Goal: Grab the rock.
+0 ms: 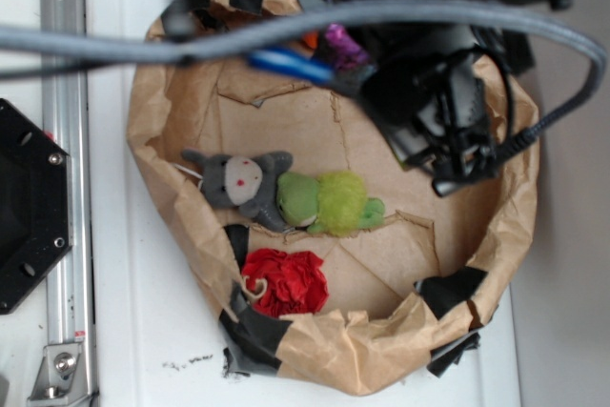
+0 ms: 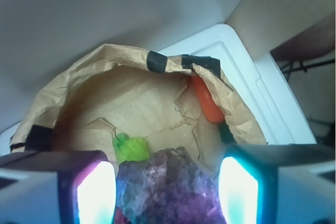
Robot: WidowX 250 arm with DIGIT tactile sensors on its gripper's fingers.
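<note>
The rough, angular rock (image 2: 168,187), brownish-grey but tinted purple by the finger lights, sits directly between the two glowing fingers (image 2: 96,192) in the wrist view, filling most of the gap and rising a little above the finger pads. The gripper (image 2: 167,192) appears closed onto it, one finger against each flank, though the actual contact lines are below the frame edge, so whether both pads truly bear on stone is a judgement. The rock's long axis seems to run across the gap, from one finger to the other.

Taking the crumpled brown-paper nest with black tape patches (image 1: 172,121) as the landmark: the gripper hangs over its upper right part in the exterior view, where a purple-lit lump (image 1: 341,45) shows beside the dark arm body. That is probably the rock, blurred. The grey plush mouse (image 1: 240,181) and the fuzzy lime-green plush toy (image 1: 335,203) lie touching near the nest's middle, the crumpled red ball (image 1: 286,281) near its lower wall, and an orange carrot-shaped toy (image 2: 206,103) against its far rim. The nest rests on a white plastic box or lid (image 1: 143,331).

If the hold is sound, the grasp is essentially made.
</note>
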